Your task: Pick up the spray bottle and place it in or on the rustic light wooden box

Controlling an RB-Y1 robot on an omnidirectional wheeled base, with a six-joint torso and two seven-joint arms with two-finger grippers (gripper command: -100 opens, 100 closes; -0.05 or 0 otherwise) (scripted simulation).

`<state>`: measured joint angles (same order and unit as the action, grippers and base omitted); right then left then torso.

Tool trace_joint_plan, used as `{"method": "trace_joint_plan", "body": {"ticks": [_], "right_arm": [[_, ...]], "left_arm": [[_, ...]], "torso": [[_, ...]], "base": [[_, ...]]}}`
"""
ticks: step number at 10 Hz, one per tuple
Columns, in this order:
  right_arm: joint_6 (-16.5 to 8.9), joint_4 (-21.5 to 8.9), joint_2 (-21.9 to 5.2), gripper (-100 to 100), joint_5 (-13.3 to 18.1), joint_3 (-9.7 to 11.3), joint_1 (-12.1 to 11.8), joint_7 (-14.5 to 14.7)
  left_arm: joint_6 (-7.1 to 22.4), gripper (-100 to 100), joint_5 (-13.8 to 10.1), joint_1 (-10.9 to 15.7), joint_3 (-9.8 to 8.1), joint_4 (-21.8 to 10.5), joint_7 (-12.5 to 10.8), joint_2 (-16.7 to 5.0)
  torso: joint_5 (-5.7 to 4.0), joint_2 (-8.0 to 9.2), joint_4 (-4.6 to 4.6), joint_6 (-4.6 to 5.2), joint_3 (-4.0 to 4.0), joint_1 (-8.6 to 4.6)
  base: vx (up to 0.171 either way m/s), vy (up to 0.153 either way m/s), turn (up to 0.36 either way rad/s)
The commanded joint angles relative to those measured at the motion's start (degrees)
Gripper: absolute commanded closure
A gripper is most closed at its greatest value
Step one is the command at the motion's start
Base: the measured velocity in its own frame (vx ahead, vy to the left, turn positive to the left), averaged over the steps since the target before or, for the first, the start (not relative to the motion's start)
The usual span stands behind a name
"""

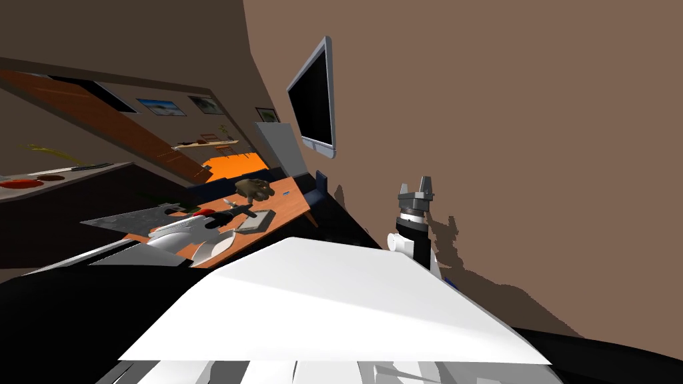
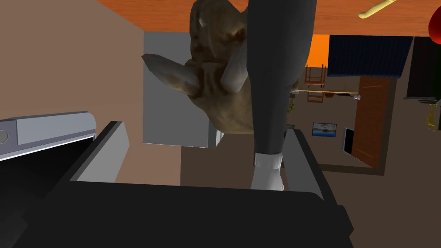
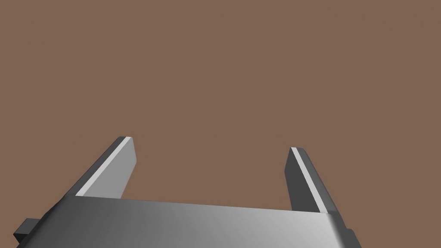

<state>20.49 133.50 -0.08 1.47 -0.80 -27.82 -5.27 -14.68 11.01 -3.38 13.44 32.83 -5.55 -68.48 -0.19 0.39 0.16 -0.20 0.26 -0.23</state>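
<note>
Straddling spray bottle (image 2: 280,64): left pincer (image 2: 206,128) fingers apart, nothing clamped. Dark grey bottle body sits between them, hugging one finger (white neck nearest pincer body). Best move, as judged: shift sideways to centre bottle, squeeze body rather than neck, lift straight off orange worktop (image 2: 142,13), clear of brown lumpy object (image 2: 215,90) just behind. Right pincer (image 3: 212,145) raised aside, fingers apart. No label or writing readable.

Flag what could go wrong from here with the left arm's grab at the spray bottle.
1. The left gripper has its jaws open around the dark spray bottle, but the bottle sits close to one jaw, not centred. Closing could shove or tip it.
2. The brown horned figure appears close behind the bottle, so reaching deeper may knock it.
</note>
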Motion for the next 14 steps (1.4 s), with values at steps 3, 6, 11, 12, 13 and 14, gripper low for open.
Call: {"method": "trace_joint_plan", "body": {"ticks": [3, 6, 11, 12, 13, 14], "right_arm": [[0.0, 0.0, 0.0, 0, 0.0, 0.0, 0.0, 0.0], [0.0, 0.0, 0.0, 0, 0.0, 0.0, 0.0, 0.0], [0.0, 0.0, 0.0, 0, 0.0, 0.0, 0.0, 0.0], [0.0, 0.0, 0.0, 0, 0.0, 0.0, 0.0, 0.0], [0.0, 0.0, 0.0, 0, 0.0, 0.0, 0.0, 0.0], [0.0, 0.0, 0.0, 0, 0.0, 0.0, 0.0, 0.0]], "left_arm": [[-1.1, -100, -3.4, 3.8, 3.76, -4.2, 0.2, -3.0], [-1.1, -100, -3.4, 6.4, 5.57, -6.6, 0.2, -3.0], [-1.1, 0, -3.3, 6.6, 5.62, -7.8, 0.2, -2.9], [-1.1, 0, -3.3, 6.6, 5.62, -7.8, 0.2, -2.9], [-1.1, 0, -3.3, 6.6, 5.62, -7.8, 0.2, -2.9], [-1.1, 0, -3.3, 6.6, 5.62, -7.8, 0.2, -2.9]], "torso": [[0.05, -0.18, -0.04, -0.01, -0.1, 0.17], [0.03, -0.05, -0.01, -0.02, -0.02, 0.07], [0.07, -0.26, -0.06, -0.01, -0.15, 0.2], [0.07, -0.26, -0.06, -0.01, -0.15, 0.2], [0.07, -0.26, -0.06, -0.01, -0.15, 0.2], [0.07, -0.26, -0.06, -0.01, -0.15, 0.2]], "base": [[-0.036, -0.022, -0.024], [-0.045, -0.027, -0.008], [0.002, 0.0, -0.001], [0.0, 0.0, 0.0], [0.0, 0.0, 0.0], [0.0, 0.0, 0.0]]}}
